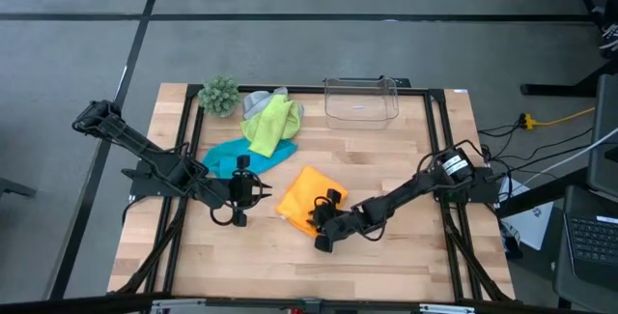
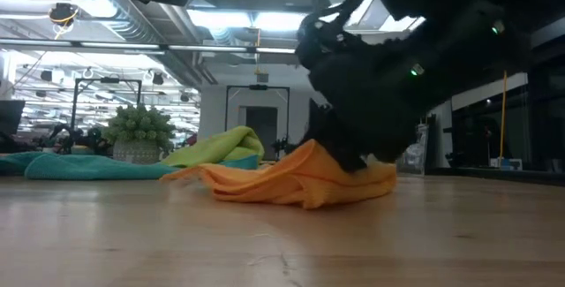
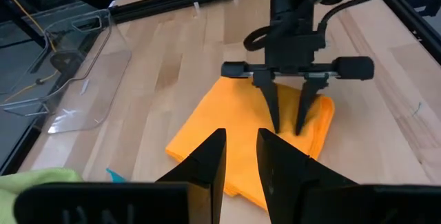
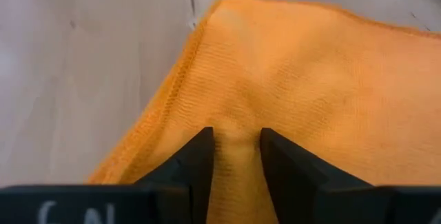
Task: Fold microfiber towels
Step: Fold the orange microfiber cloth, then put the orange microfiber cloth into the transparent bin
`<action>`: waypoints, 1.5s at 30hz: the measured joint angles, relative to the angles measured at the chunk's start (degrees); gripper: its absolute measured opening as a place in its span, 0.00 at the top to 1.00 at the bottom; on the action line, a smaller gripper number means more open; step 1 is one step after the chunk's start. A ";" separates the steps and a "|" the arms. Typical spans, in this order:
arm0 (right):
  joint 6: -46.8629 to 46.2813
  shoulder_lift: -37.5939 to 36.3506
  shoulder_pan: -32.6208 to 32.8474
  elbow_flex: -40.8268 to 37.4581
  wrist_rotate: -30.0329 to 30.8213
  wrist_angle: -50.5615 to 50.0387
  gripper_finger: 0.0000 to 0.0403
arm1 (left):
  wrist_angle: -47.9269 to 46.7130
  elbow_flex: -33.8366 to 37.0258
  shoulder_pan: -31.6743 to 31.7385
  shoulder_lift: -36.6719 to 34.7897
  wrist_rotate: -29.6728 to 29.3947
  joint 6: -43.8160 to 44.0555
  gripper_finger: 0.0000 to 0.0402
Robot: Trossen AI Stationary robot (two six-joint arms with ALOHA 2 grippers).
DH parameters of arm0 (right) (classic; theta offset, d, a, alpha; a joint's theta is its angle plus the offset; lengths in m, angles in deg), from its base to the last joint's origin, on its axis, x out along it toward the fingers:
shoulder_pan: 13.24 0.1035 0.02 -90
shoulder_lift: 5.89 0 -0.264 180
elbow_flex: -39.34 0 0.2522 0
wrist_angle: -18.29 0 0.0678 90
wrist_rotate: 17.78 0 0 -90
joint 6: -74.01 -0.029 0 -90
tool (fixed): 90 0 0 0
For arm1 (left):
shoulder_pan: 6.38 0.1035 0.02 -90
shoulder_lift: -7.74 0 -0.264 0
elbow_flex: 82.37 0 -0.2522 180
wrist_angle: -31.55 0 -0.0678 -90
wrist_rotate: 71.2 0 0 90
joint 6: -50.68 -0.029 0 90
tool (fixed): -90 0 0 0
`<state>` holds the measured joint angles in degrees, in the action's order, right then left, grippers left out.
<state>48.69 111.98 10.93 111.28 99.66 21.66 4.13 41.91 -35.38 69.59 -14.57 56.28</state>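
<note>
The orange towel (image 1: 301,196) lies roughly folded on the wooden table near its middle. My right gripper (image 3: 286,129) has come down on the towel's right part, fingers a little apart. My left gripper (image 1: 259,194) hangs above the table just left of the orange towel, open by a narrow gap and holding nothing. Behind it the turquoise towel (image 1: 232,156) lies flat. The lime green towel (image 1: 268,128) is heaped partly on the turquoise one and partly on the grey towel (image 1: 257,101). My right gripper comes slanting down from the table's right side. Its fingertips (image 3: 273,122) rest on the orange towel's upper layer, a little in from a hemmed edge (image 4: 172,79). A low ridge of cloth (image 4: 238,145) stands between the fingers. The towel stays on the table.
A small green plant (image 1: 219,95) stands at the far left of the table. A clear plastic box (image 1: 361,101) stands at the far right. Bare wood lies along the near edge and in front of the box. Black rails run along the left and right sides.
</note>
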 joint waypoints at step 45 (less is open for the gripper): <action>-10.41 -10.03 -19.64 9.59 -14.17 -44.98 0.70 | 0.05 0.00 -0.01 0.01 0.00 0.31 0.82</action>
<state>38.28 101.94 -8.71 120.87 85.49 -23.31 4.18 41.91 -35.39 69.60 -14.57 56.59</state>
